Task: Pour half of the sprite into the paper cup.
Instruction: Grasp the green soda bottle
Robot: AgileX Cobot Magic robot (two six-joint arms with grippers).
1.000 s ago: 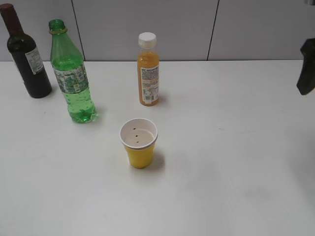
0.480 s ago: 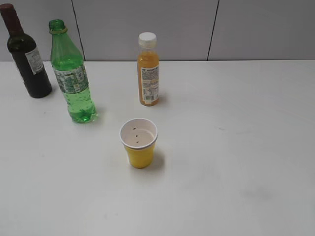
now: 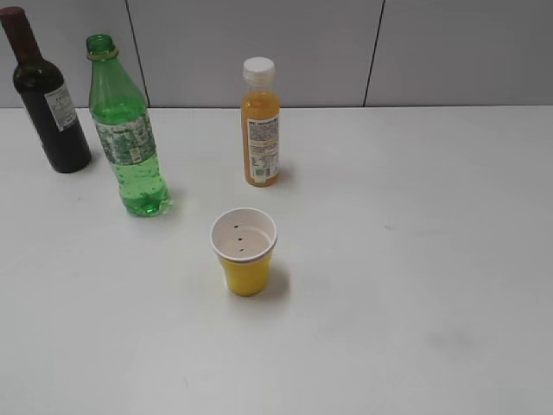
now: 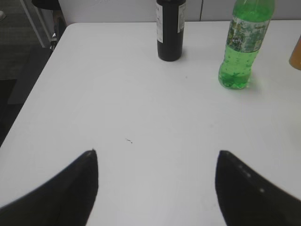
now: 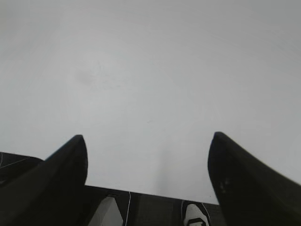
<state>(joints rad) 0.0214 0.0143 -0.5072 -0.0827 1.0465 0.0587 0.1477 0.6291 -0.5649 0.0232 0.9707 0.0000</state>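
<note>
The sprite (image 3: 128,138) is a tall green bottle with a green cap, standing upright at the back left of the white table (image 3: 415,259). It also shows in the left wrist view (image 4: 241,47), far ahead and to the right of my left gripper (image 4: 156,153). The paper cup (image 3: 244,252) is yellow with a white inside, upright and empty near the table's middle. My left gripper is open and empty above bare table. My right gripper (image 5: 148,136) is open and empty over the table's edge. Neither gripper shows in the exterior view.
A dark wine bottle (image 3: 43,95) stands at the back left corner, also in the left wrist view (image 4: 170,29). An orange juice bottle (image 3: 260,125) with a white cap stands behind the cup. The right wrist view shows the table's edge and floor (image 5: 155,212) below.
A dark gripper at the right edge of the exterior view one second ago has left that view. The bottles and cup have not moved.
</note>
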